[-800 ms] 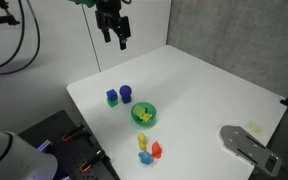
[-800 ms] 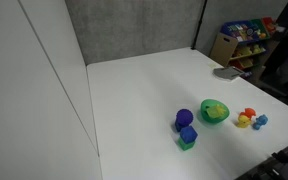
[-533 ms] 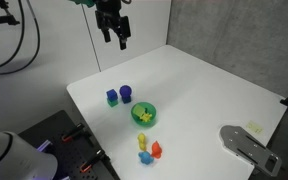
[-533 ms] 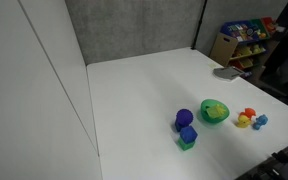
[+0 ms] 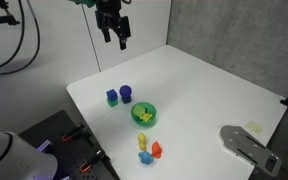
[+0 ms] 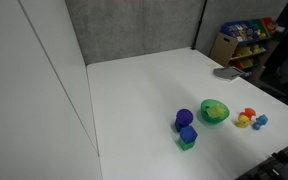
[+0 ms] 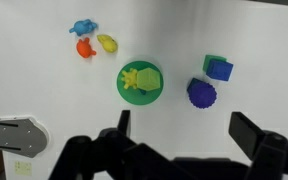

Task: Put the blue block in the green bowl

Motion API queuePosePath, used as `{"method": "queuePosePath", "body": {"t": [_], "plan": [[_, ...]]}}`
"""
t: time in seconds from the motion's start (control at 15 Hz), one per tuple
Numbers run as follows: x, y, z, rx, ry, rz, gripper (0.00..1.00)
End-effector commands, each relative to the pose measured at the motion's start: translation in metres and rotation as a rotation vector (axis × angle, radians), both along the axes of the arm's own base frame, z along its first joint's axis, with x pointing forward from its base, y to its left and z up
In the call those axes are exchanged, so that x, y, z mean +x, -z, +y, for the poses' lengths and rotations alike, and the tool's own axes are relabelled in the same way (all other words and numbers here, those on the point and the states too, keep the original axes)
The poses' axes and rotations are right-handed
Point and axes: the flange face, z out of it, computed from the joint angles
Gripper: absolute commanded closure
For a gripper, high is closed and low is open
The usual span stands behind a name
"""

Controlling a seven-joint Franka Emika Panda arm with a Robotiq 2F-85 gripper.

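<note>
The blue block [image 5: 112, 97] is a small blue cube stacked on a small green cube on the white table; it also shows in an exterior view [image 6: 187, 134] and in the wrist view [image 7: 221, 70]. A knobbly purple ball sits beside it. The green bowl [image 5: 144, 114] holds a yellow-green toy and shows in an exterior view [image 6: 215, 111] and in the wrist view [image 7: 140, 82]. My gripper [image 5: 116, 38] hangs high above the table's far edge, open and empty; in the wrist view [image 7: 181, 135] its jaws stand wide apart.
Small toys, yellow, orange and blue [image 5: 148, 151], lie near the table's front edge, beyond the bowl from the blocks. A grey metal plate [image 5: 246, 146] sits at the table corner. A shelf with coloured items [image 6: 242, 40] stands behind the table.
</note>
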Motion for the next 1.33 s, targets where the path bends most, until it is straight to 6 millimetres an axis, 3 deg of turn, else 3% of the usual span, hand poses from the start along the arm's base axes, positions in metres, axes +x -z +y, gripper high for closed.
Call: {"method": "queuePosePath", "body": {"t": [0.0, 0.2, 0.67, 1.27], "plan": [[0.000, -0.001, 0.000, 0.000, 0.000, 0.001, 0.00], [0.003, 0.002, 0.001, 0.002, -0.005, 0.001, 0.00], [0.032, 0.037, 0.022, 0.053, -0.040, -0.033, 0.00], [0.076, 0.116, 0.072, 0.081, -0.109, -0.034, 0.00]]}}
